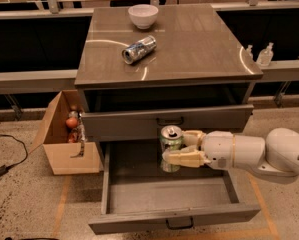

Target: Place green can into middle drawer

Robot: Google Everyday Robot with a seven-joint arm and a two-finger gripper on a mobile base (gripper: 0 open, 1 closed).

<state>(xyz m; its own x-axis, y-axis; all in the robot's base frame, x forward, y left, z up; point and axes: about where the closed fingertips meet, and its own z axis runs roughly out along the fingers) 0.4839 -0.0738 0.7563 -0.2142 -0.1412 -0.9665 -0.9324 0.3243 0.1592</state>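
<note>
Cream, rounded gripper clamps its 2 fingers around the slim, mottled green can, held upright above the back of the open middle drawer, shallow grey-brown wood with a dark handle.

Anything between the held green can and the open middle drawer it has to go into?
Nothing visible. The gripper is shut on the green can, holding it upright over the open middle drawer, whose floor looks bare beneath it. The open top drawer sits behind the can, not below.

Tabletop glare above gripper, seemingly overhead
</note>
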